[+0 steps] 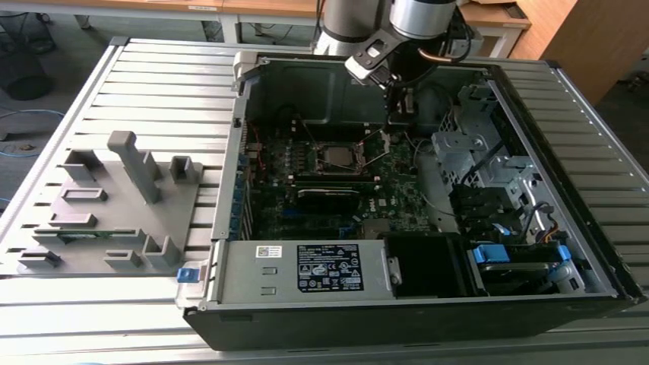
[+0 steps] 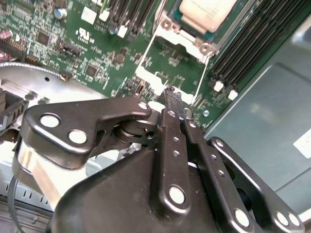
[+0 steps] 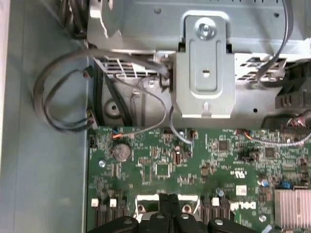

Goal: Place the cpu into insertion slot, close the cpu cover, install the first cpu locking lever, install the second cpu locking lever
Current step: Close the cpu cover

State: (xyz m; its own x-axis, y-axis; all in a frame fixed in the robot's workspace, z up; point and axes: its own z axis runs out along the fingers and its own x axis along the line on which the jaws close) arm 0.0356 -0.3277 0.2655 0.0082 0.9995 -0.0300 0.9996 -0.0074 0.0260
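Currently the hand's fingers are pressed together at the cpu cover's free edge; grip unclear. Cover stands open, free edge toward hand, hinge at the insertion slot beyond. The cpu lies flat inside.

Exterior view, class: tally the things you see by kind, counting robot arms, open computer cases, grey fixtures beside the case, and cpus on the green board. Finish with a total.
robot arm: 1
open computer case: 1
grey fixture: 1
cpu: 1
Total: 4
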